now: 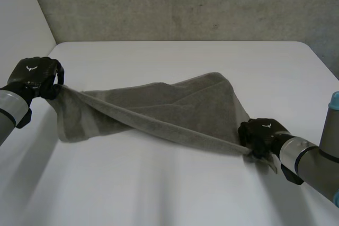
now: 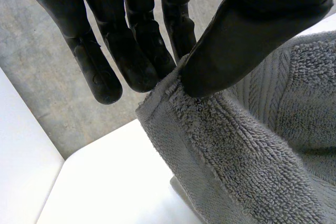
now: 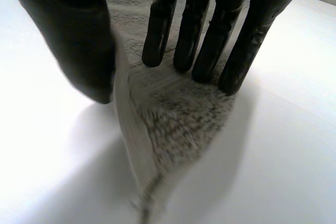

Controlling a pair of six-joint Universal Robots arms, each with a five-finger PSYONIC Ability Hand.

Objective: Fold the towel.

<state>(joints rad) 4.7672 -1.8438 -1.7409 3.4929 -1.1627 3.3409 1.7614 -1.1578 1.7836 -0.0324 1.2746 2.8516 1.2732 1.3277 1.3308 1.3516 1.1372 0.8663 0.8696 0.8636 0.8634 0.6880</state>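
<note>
The right robot hand [image 1: 260, 135], near the counter's [image 1: 159, 194] front right corner, pinches one corner of the towel [image 1: 185, 104] between its thumb and straight fingers [image 3: 197, 30], low against the surface. The towel is grey terry with a looped pile and a flat ribbed border band. Its taut, rolled edge forms the long axis, slanting from that corner up to the left robot hand [image 1: 34, 76]. That hand is raised at the counter's left edge and nips the other corner between thumb and fingers. The rest of the towel lies draped on the counter's middle in a rough triangle, its peak toward the far right.
</note>
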